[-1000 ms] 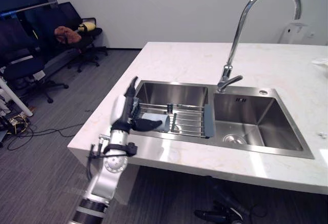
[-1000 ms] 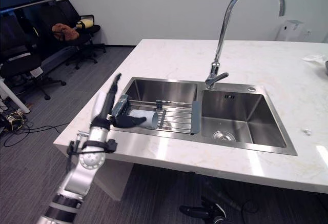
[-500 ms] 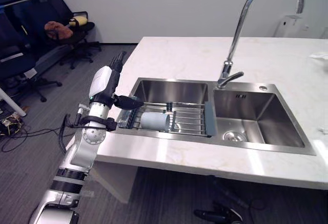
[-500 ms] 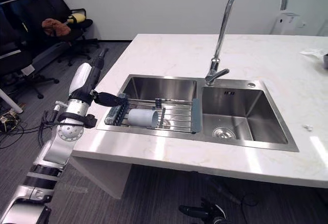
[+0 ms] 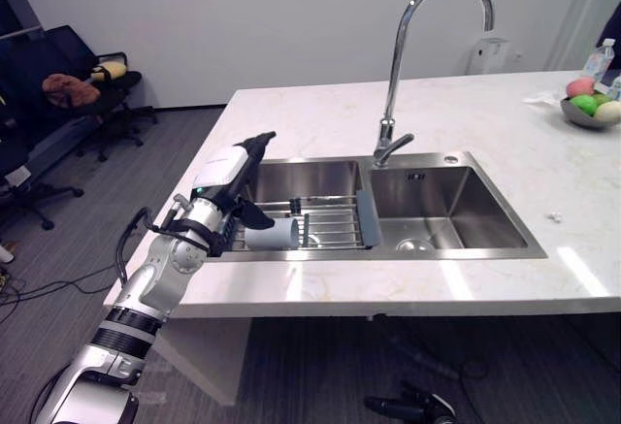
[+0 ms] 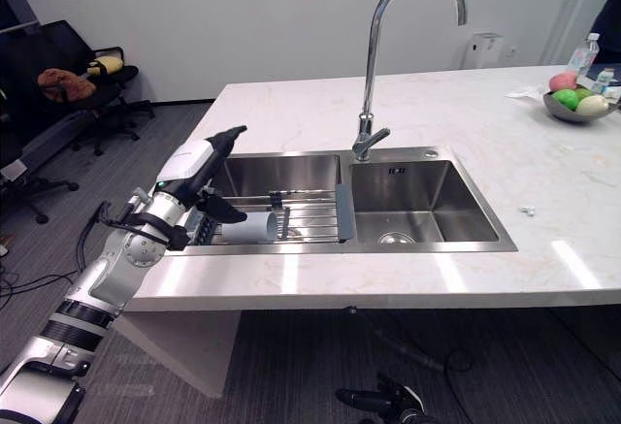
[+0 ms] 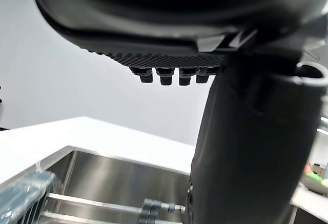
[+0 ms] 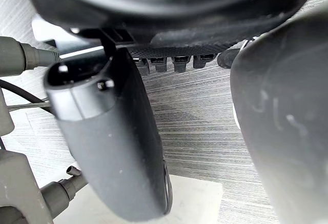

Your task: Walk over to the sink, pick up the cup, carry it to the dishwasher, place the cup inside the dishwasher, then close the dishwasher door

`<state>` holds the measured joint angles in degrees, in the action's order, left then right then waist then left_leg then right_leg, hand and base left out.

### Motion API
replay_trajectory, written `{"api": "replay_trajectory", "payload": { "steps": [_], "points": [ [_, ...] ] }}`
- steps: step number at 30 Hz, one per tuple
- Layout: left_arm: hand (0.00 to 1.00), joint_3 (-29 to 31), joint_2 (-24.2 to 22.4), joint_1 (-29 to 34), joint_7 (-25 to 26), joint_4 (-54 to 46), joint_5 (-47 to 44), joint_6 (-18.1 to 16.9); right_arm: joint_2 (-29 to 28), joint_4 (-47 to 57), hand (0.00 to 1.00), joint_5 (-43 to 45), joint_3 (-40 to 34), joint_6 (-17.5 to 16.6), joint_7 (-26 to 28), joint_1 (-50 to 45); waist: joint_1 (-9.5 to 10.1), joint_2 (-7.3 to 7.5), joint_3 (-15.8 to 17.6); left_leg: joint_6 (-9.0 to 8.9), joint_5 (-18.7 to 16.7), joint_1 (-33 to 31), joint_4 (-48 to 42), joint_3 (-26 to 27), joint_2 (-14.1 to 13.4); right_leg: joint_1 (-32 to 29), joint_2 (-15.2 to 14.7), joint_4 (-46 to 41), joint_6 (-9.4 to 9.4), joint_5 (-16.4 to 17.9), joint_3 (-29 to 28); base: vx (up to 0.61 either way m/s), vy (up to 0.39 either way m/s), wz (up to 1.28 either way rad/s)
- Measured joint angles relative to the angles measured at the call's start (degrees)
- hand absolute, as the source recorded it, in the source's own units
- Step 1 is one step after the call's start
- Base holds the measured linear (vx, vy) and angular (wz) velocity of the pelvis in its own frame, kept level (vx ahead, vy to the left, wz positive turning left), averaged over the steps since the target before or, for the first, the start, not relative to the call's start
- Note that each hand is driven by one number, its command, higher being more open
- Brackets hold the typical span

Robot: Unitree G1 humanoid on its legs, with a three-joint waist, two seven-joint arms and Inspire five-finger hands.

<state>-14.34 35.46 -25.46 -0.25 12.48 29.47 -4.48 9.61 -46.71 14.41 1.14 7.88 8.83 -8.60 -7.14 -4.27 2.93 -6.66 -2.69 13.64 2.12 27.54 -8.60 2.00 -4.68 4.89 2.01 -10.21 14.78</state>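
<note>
Left hand (image 5: pixel 229 174): fingers straight, empty | over sink (image 5: pixel 490 220) left basin | cup (image 5: pixel 274 237) lying on rack (image 5: pixel 330 230), beside thumb | right hand (image 8: pixel 118 142) slack

The left hand (image 5: pixel 227 178) has been brought back in from 9 o'clock, its thumb set over the cup (image 5: pixel 275 237). The view has been swung, and a fruit bowl (image 5: pixel 588 109) taken in at 2 o'clock.

I'm looking at a kitchen corner set up inside an office: a pale marble tabletop (image 5: pixel 320 114) with a double steel sink (image 5: pixel 466 215) and tall curved faucet (image 5: pixel 392 75), a bowl of fruit (image 5: pixel 587 106) at the far end, and black office chairs (image 5: pixel 107 104) on grey carpet (image 5: pixel 97 211) along the white wall (image 5: pixel 243 26).
</note>
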Motion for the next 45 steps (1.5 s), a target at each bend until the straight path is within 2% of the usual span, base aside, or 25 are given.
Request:
{"api": "replay_trajectory", "payload": {
  "steps": [7, 12, 19, 28, 37, 45],
  "points": [
    [1.0, -2.34, -0.23, 0.01, -0.01, 5.97, 2.29, 1.51, -0.04, -0.02, 1.0, -0.02, 0.47, 0.45, -0.2, 0.29, -0.33, 0.42, 0.1, 0.0, -0.44, 0.86, 0.2, 1.66, 0.37, -0.29, 0.16, 0.12, 0.23, -0.17, -1.5, 0.0, 0.013, -0.11],
    [1.0, -2.35, -0.79, 0.04, 0.3, 9.61, 5.14, 2.43, -0.64, -0.16, 1.0, -0.34, 0.46, 0.84, -0.19, 0.96, -1.47, 1.25, 0.65, -0.02, -0.85, 1.01, 0.05, 2.32, 0.54, -0.44, 0.15, 0.28, 0.36, -0.25, -2.11, -0.01, 0.001, -0.06],
    [1.0, -2.36, -2.87, 0.14, 3.02, 10.93, 7.82, 3.5, -0.65, -0.11, 1.0, -0.36, 0.47, 0.86, -0.16, 1.12, -1.77, 1.16, 0.7, 0.01, -1.46, 0.99, -0.32, 2.92, 0.58, -0.68, 0.17, 0.31, 0.42, -0.27, -2.42, 0.0, -0.003, -0.04],
    [1.0, -2.35, -4.21, 0.24, 3.81, 12.42, 11.07, 3.85, -0.71, 0.13, 1.0, -0.45, 0.5, 1.42, -0.15, 1.44, -2.61, 0.97, 0.85, -0.04, -1.55, 0.98, -0.58, 3.02, 0.42, -0.68, 0.2, 0.36, 0.44, -0.25, -2.77, -0.01, -0.005, 0.0],
    [1.0, -1.97, -3.97, -0.57, -1.58, 12.65, 11.07, 4.7, -0.25, 1.05, 1.0, -1.08, 0.91, 3.39, 0.09, 2.22, -3.62, -0.21, 1.49, -0.23, -2.24, 1.2, -1.28, 3.88, 0.09, -0.74, 0.5, 0.39, 0.48, -0.29, -3.64, -0.02, -0.013, -0.05],
    [1.0, -1.99, -3.04, -4.15, -10.94, 15.6, 10.39, 5.54, 0.24, 1.05, 1.0, -1.23, 1.58, 4.58, 0.45, 3.36, -4.98, -1.07, 1.94, -0.25, -2.36, 1.26, -1.34, 4.06, 0.12, -0.75, 0.64, 0.41, 0.48, -0.29, -3.69, 0.0, -0.003, 0.0]
  ]
}}
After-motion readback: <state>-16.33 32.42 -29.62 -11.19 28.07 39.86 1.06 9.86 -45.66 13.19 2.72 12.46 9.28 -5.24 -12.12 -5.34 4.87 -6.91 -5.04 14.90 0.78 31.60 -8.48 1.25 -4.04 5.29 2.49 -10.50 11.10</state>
